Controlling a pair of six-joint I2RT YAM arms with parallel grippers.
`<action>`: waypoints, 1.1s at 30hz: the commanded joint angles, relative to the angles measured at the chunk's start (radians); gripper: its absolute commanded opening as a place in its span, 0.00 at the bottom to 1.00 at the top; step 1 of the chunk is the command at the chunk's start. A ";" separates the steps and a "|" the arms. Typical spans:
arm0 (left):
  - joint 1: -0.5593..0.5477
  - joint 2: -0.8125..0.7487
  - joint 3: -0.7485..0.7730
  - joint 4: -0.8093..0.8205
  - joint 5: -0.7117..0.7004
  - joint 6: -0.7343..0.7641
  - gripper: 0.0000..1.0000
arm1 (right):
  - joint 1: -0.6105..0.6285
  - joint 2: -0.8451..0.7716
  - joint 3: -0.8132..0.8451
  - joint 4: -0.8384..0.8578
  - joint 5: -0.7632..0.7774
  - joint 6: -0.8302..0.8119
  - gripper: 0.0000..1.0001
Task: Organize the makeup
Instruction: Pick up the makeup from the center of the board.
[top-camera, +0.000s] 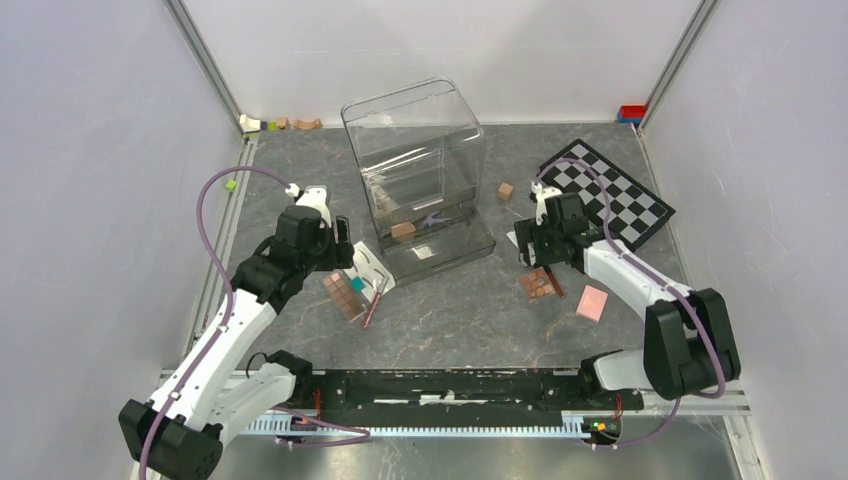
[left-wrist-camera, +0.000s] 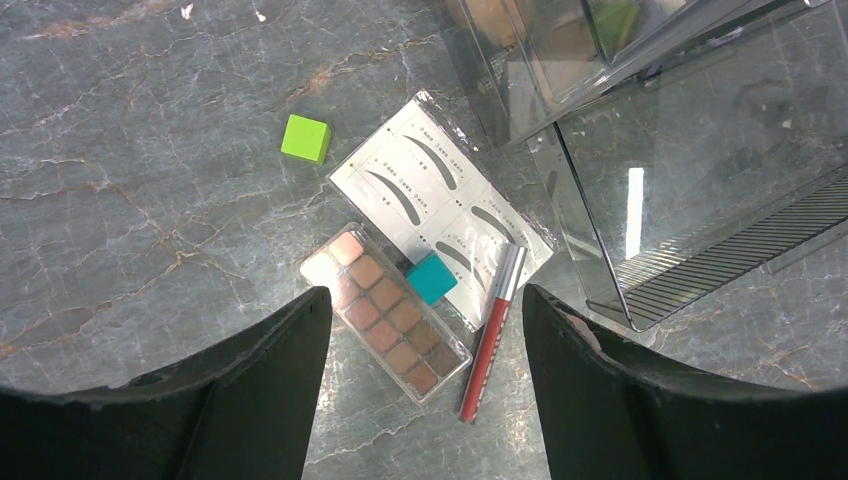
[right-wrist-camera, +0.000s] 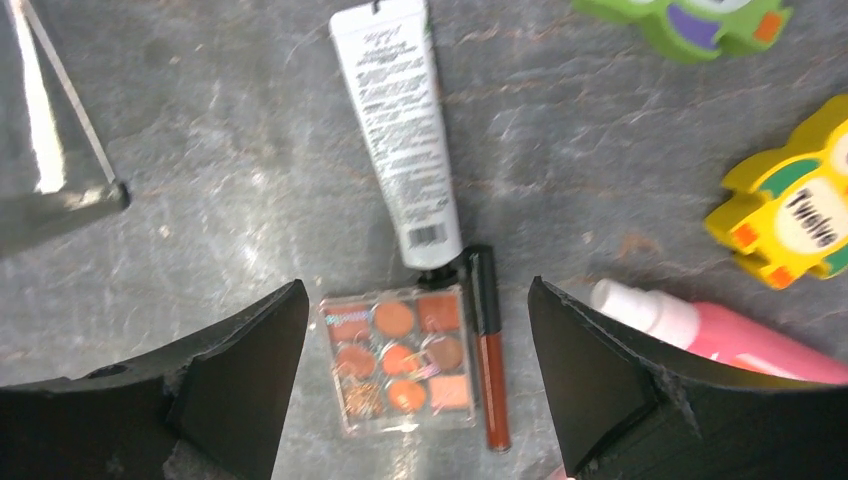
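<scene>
My left gripper (left-wrist-camera: 425, 300) is open above a long brown eyeshadow palette (left-wrist-camera: 385, 312), a red lip gloss (left-wrist-camera: 492, 330) and the white eyebrow card (left-wrist-camera: 440, 190); a teal cube (left-wrist-camera: 432, 277) lies on the card. My right gripper (right-wrist-camera: 418, 300) is open above a square orange-brown palette (right-wrist-camera: 400, 360), a brown lip gloss (right-wrist-camera: 490, 350) and a white tube (right-wrist-camera: 398, 120). A pink bottle (right-wrist-camera: 730, 335) lies right of it. In the top view the left gripper (top-camera: 340, 262) and right gripper (top-camera: 535, 258) flank the clear organizer (top-camera: 420, 170), which holds a peach sponge (top-camera: 403, 231) and lilac scissors (top-camera: 435, 218). A pink compact (top-camera: 592, 302) lies near the right arm.
The checkerboard (top-camera: 605, 195) lies at the back right, with a brown cube (top-camera: 506, 190) beside it. A green cube (left-wrist-camera: 305, 138) sits left of the card. Yellow (right-wrist-camera: 800, 210) and green (right-wrist-camera: 690, 20) toy figures lie right of the white tube. Small blocks line the back wall.
</scene>
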 joint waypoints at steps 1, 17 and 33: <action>0.003 0.004 0.012 0.032 -0.003 0.040 0.77 | -0.005 -0.069 -0.066 -0.006 -0.120 0.051 0.88; 0.003 0.003 0.011 0.032 0.000 0.040 0.77 | -0.005 -0.067 -0.161 -0.016 -0.125 0.048 0.96; 0.003 0.008 0.012 0.032 0.004 0.040 0.77 | 0.038 -0.067 -0.190 -0.052 -0.038 0.037 0.93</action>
